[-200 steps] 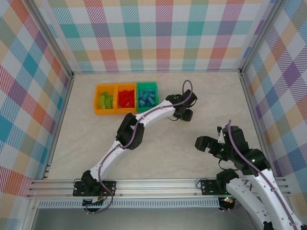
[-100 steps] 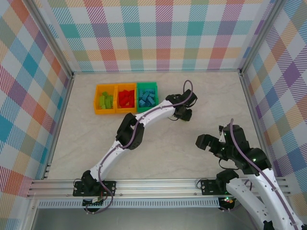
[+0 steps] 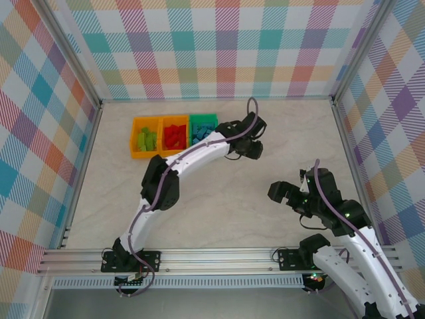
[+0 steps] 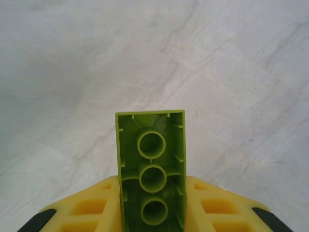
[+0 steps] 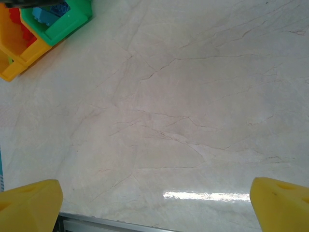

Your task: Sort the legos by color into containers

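Pale marbled tabletop (image 3: 219, 206), plaid-panelled walls (image 3: 226, 46), left gripper (image 4: 153, 209) clenched on a lime green lego (image 4: 152, 159) just right of the three containers (image 3: 188, 136), right gripper (image 5: 154, 203) spread wide, left arm swung nearer the containers than a second ago.

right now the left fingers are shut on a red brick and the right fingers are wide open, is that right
No, the brick between the left fingers is lime green, not red; the left wrist view shows it. The left fingers are shut on it and the right fingers are wide open.
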Controlling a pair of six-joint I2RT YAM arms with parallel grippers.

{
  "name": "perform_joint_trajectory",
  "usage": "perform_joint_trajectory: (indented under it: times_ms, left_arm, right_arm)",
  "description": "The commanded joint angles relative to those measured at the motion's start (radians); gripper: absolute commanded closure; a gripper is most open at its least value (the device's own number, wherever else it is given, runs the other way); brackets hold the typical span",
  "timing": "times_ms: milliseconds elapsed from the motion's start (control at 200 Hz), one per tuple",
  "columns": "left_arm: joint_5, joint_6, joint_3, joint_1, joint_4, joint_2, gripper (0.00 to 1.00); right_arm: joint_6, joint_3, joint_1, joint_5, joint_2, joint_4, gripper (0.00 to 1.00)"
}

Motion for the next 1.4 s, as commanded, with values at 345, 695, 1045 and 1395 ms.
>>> perform_joint_trajectory:
  times_ms: [345, 695, 1045, 1395]
  left_arm:
    - [-0.185, -0.033, -0.433, 0.343, 0.115, -0.429, 0.71]
    - [-0.303, -0.061, -0.651, 0.596, 0.136, -0.511, 0.68]
    - [-0.301, -0.037, -0.652, 0.669, 0.222, -0.406, 0.47]
    - [-0.127, -0.06, -0.867, 0.668, 0.409, -0.649, 0.36]
  right_arm:
    - [-0.045, -0.013, -0.002, -0.19, 0.044, 0.286, 0.0]
    - [-0.037, -0.022, -0.002, -0.226, 0.148, 0.387, 0.0]
    - [-0.028, -0.034, -0.002, -0.203, 0.11, 0.332, 0.0]
    - [-0.108, 0.006, -0.003, 0.0, 0.176, 0.346, 0.0]
